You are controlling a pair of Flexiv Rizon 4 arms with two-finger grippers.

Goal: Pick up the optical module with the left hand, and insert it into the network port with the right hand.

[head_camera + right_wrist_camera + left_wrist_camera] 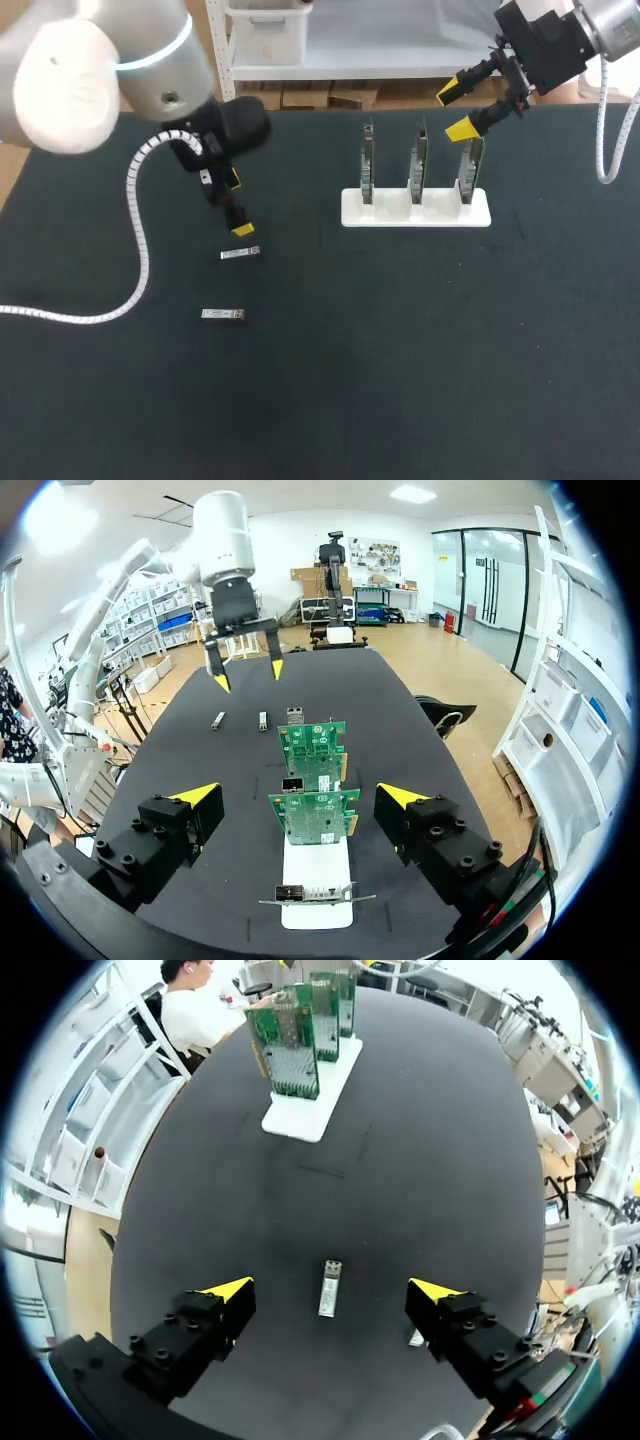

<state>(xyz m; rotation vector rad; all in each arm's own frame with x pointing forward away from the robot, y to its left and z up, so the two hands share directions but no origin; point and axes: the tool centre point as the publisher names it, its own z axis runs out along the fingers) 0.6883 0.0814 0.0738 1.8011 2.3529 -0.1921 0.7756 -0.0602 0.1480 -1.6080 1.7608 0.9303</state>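
Step in hand: the pick-up by the left arm, in my judgement; nothing is lifted yet.
Left gripper (332,1290): fingers wide apart and holding nothing, hanging above the table (400,380).
Optical module (240,254): flat on the table, below the gap between the left fingers and touched by neither; in the left wrist view its long side points away from the gripper.
Second module (222,314): also flat on the table, near the first one.
Right gripper (456,112): fingers wide apart, holding nothing, above the cards in the white stand (415,210).
Network port (291,783): a metal cage on the edge of a green card (315,815); nothing is inserted in it.
Next move: probably go straight down and close on the module's two long sides, without pushing it sideways.
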